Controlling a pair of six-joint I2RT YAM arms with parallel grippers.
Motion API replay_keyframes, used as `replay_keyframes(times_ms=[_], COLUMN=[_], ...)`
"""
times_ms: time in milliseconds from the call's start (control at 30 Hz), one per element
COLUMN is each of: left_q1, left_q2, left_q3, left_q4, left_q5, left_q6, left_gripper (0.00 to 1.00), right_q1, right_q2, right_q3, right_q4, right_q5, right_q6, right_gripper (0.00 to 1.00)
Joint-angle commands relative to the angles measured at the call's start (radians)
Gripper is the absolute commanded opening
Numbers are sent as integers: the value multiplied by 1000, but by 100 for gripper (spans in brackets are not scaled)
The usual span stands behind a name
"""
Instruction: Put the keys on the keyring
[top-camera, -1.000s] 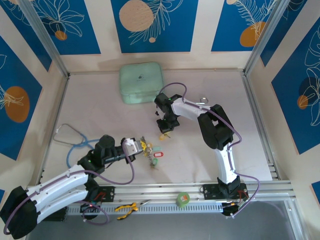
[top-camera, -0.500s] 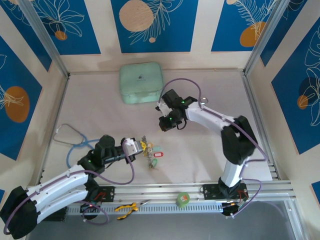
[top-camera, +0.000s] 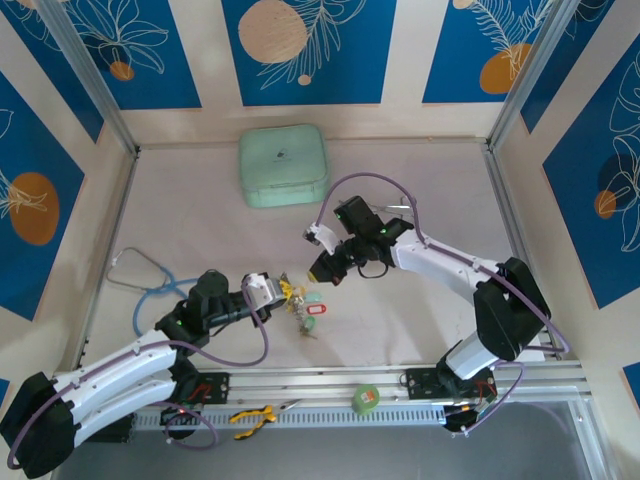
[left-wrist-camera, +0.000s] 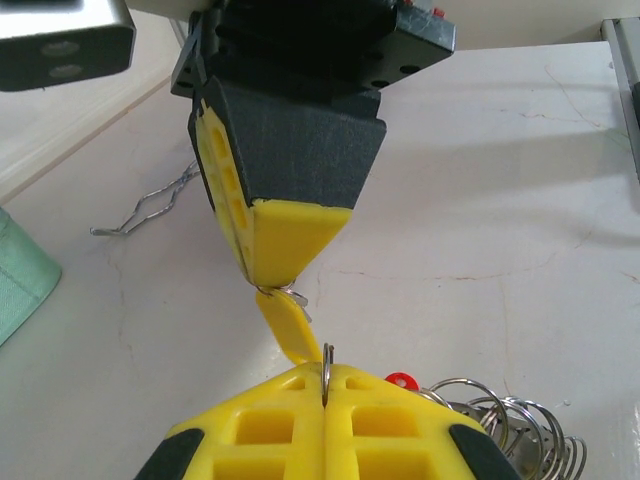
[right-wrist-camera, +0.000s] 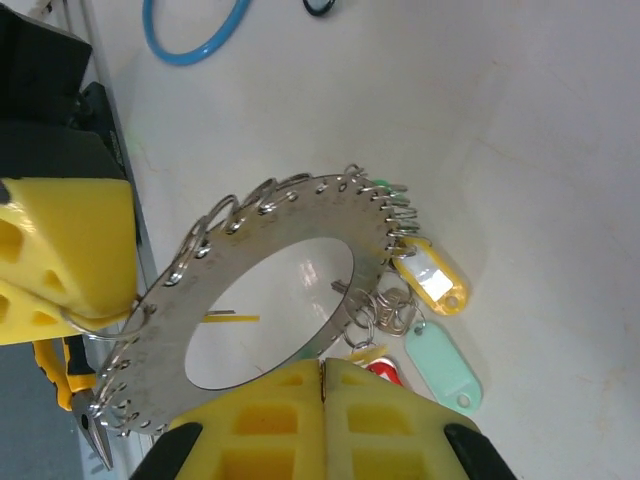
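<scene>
"Where's the keyring (right-wrist-camera: 285, 225) sitting?"

"Toward the front middle of the counter (top-camera: 190, 220). The left claw (top-camera: 270, 292) is clamped tight on its rim, so from that arm's own camera you see the metal edge-on between the yellow pads. The right claw (top-camera: 320, 268) is just beside it, almost tip to tip with the left one."

"Is the right one holding anything?"

"Yes, it's closed as well, nipping the top of a yellow tag (left-wrist-camera: 288, 325). The tag hangs down between the two claws, right by the left claw's fingertips."

"What's the ring like up close?"

"A flat, shiny, silvery disc with a round hole through the middle and small wire loops (right-wrist-camera: 395, 215) all along its outer edge. The keys (top-camera: 310, 306) bunch at the side nearest the right claw, with a green tag (right-wrist-camera: 445, 365) and a red tag (right-wrist-camera: 385, 368) among them, both smooth oblong plastic."

"And the claws themselves?"

"Blocky yellow plastic pads with square pockets, on black bodies."
</scene>
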Motion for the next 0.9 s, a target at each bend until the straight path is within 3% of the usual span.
replay_keyframes(times_ms=[0,167,333,533,867], left_q1=[-4,-5,-6,-4,-5], left_q2=[-15,-17,-10,-23,-45], left_q3=[-4,-4,-4,-5,-13], left_q4=[33,23,22,6,-12], left_q5=[11,11,15,11,1], left_q6=[-12,1,8,11,17], left_gripper=[0,0,0,0,0], right_q1=[-11,-12,9,-3,-28], right_q2=[8,104,108,249,467], right_q3=[43,176,150,208,357], right_q4=[-70,-481,-644,-604,-512], right_q5=[104,342,361,435,449], right_q6=[55,180,252,265,248], right_gripper=[0,0,0,0,0])
